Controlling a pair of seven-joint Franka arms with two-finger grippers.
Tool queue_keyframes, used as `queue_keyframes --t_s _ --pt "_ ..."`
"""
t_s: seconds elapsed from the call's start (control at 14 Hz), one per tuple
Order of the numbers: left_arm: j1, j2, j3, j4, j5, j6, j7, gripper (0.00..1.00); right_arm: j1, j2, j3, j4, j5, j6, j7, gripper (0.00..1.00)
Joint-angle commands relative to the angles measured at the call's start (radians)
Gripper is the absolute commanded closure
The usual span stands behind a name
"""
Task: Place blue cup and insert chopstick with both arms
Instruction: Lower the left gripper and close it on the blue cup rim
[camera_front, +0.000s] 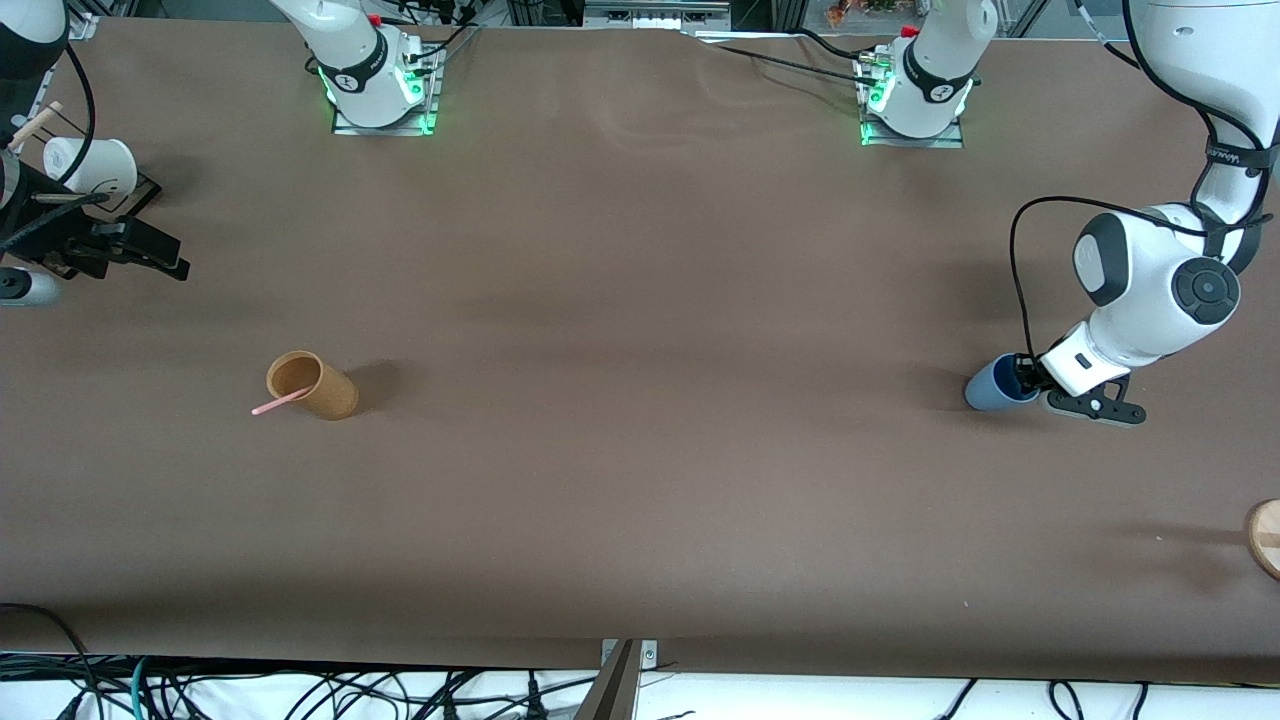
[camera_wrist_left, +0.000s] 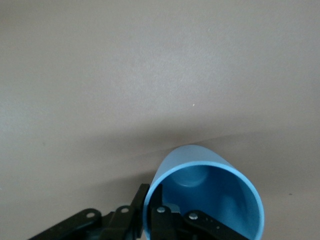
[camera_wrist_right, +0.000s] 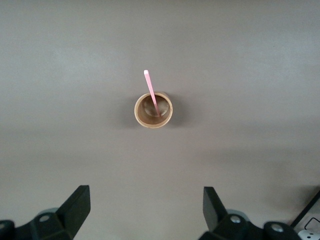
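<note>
The blue cup (camera_front: 995, 387) stands toward the left arm's end of the table. My left gripper (camera_front: 1030, 374) is shut on its rim. In the left wrist view one finger (camera_wrist_left: 141, 199) presses the outside of the blue cup (camera_wrist_left: 210, 197) and the other sits inside. The pink chopstick (camera_front: 279, 404) leans in a tan cup (camera_front: 314, 386) toward the right arm's end. My right gripper (camera_front: 150, 250) waits open over that end of the table. The right wrist view shows the right gripper (camera_wrist_right: 145, 197) empty, with the tan cup (camera_wrist_right: 153, 110) and the chopstick (camera_wrist_right: 151, 93) well clear of it.
A white cup (camera_front: 95, 165) and a light wooden stick (camera_front: 35, 124) are by the right arm, farther from the front camera than the tan cup. A round wooden object (camera_front: 1266, 538) shows at the table's edge at the left arm's end. Bare brown tabletop (camera_front: 650, 400) lies between the two cups.
</note>
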Motion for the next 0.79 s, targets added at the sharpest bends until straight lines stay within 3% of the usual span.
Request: queue_keyframes --t_s 0.0,0.43,0.57,0.71 --pt "-0.005 -0.013 0.003 0.006 0.012 -0.023 -0.006 1.0 -0.006 0.008 0.004 0.028 0.002 -0.021 -0.011 0.0" --pt "-0.092 -0.041 -0.026 0.181 -0.056 -0.27 -0.111 1.0 -0.006 0.008 0.004 0.028 0.002 -0.021 -0.011 0.0" --pt "-0.12 -0.039 -0.081 0.242 -0.053 -0.331 -0.22 1.0 -0.006 0.008 0.004 0.028 0.002 -0.021 -0.011 0.0" --pt "-0.21 -0.033 -0.089 0.293 -0.051 -0.373 -0.358 1.0 -0.006 0.008 0.004 0.028 0.002 -0.021 -0.011 0.0"
